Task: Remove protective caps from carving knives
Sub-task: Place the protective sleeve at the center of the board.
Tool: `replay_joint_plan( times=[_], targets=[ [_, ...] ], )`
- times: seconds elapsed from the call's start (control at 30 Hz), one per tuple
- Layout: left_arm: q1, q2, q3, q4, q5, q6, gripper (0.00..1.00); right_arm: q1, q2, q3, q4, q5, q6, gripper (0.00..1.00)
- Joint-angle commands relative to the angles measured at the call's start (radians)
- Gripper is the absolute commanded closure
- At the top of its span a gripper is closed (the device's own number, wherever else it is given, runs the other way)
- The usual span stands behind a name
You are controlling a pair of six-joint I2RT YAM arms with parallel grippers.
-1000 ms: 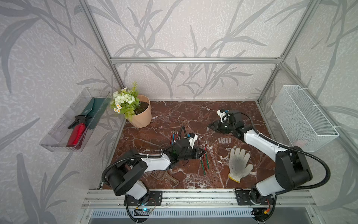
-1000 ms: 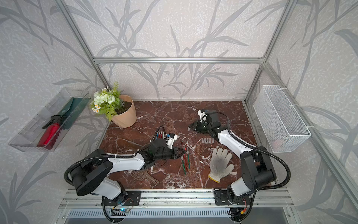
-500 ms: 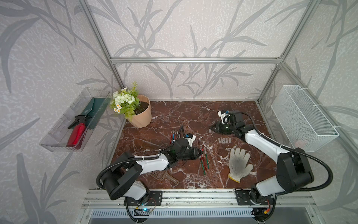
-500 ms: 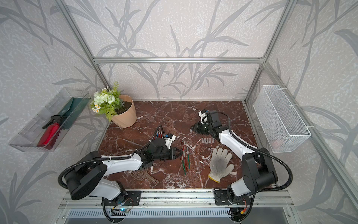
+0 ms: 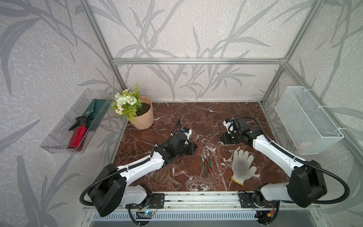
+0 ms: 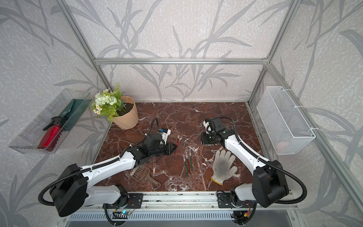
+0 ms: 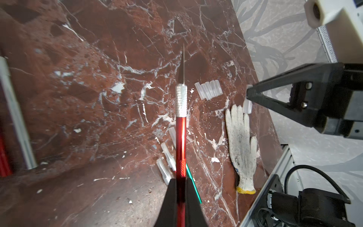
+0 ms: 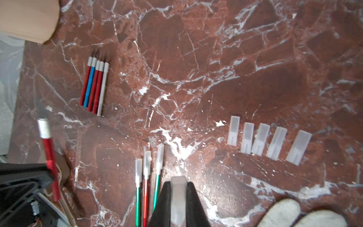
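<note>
The counter [image 5: 196, 114] is dark red-brown marble veined white; the walls [image 5: 196, 29] are pale grey with darker grey leaf shapes. The held knife [image 7: 180, 141] is glossy red with a silver knurled collar. The held cap [image 8: 177, 196] and five loose caps [image 8: 261, 141] are translucent grey-white. Five bare knives [image 8: 94, 86] run red, blue, red, red, silver; three capped knives [image 8: 145, 188] green, red, green. The glove [image 5: 242, 167] is white, grey-smudged, with a yellow cuff; the scoop [image 5: 163, 174] brown; the pot [image 5: 144, 119] peach

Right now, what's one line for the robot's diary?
left gripper: grips bare red knife | right gripper: grips cap | capped knives waiting: three
</note>
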Motion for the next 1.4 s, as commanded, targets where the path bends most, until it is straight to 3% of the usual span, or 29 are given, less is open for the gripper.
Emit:
replay_joint_plan(
  times=[0.0,0.3,1.37],
  targets=[
    [0.011,-0.028,0.033,-0.127,-0.063,0.062,0.94,-0.001,0.019,0.043,-0.066,0.047,-0.040,0.88],
    [0.017,-0.074,0.035,-0.227,-0.158,0.107,0.94,-0.002,0.166,0.152,-0.126,0.076,-0.081,0.88],
    [0.022,-0.045,-0.008,-0.166,-0.148,0.086,0.94,0.032,0.396,0.265,-0.130,0.164,-0.079,0.88]
  ],
)
